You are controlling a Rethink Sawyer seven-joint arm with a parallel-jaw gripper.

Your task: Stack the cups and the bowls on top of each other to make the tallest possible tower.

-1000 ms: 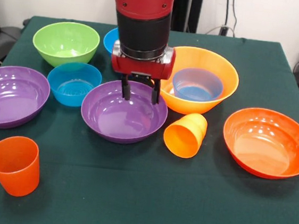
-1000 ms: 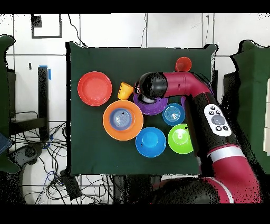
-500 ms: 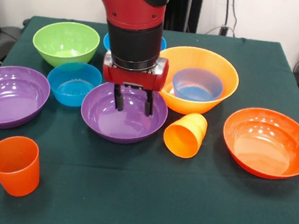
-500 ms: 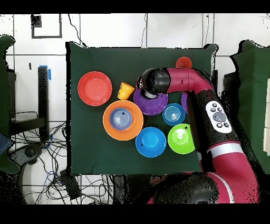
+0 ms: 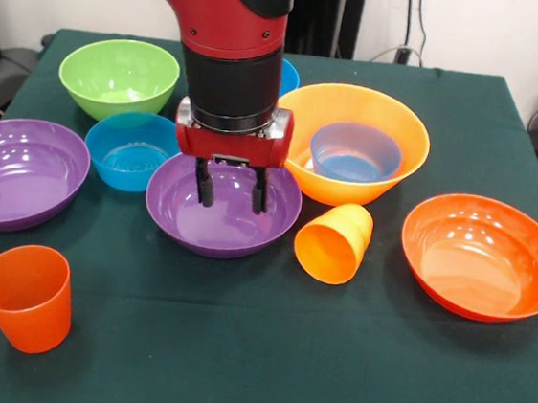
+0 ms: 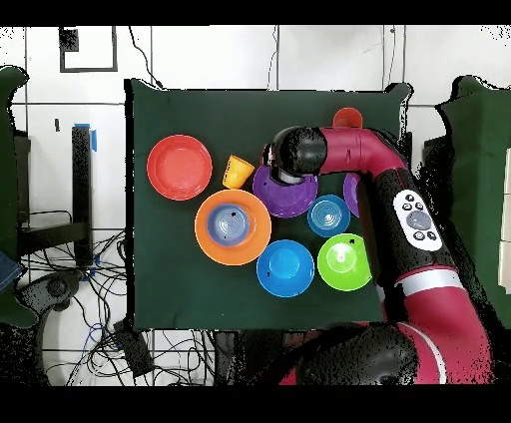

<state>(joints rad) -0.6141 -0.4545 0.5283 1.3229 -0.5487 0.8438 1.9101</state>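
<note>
Glossy purple bowl (image 5: 222, 211) under spread end effector (image 5: 231, 186), seemingly untouched.

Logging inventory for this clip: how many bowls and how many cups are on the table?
Bowls: 8, namely the green, three blue, two purple, yellow-orange, red-orange.
Cups: 2, red-orange and yellow-orange.
Total: 10.

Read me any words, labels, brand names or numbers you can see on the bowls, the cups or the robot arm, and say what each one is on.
No text can be read in either view.
The bowls and cups are plain, with no labels showing.
The arm has a grey panel of round buttons in the overhead view; any marks on it are too small to read.
</note>
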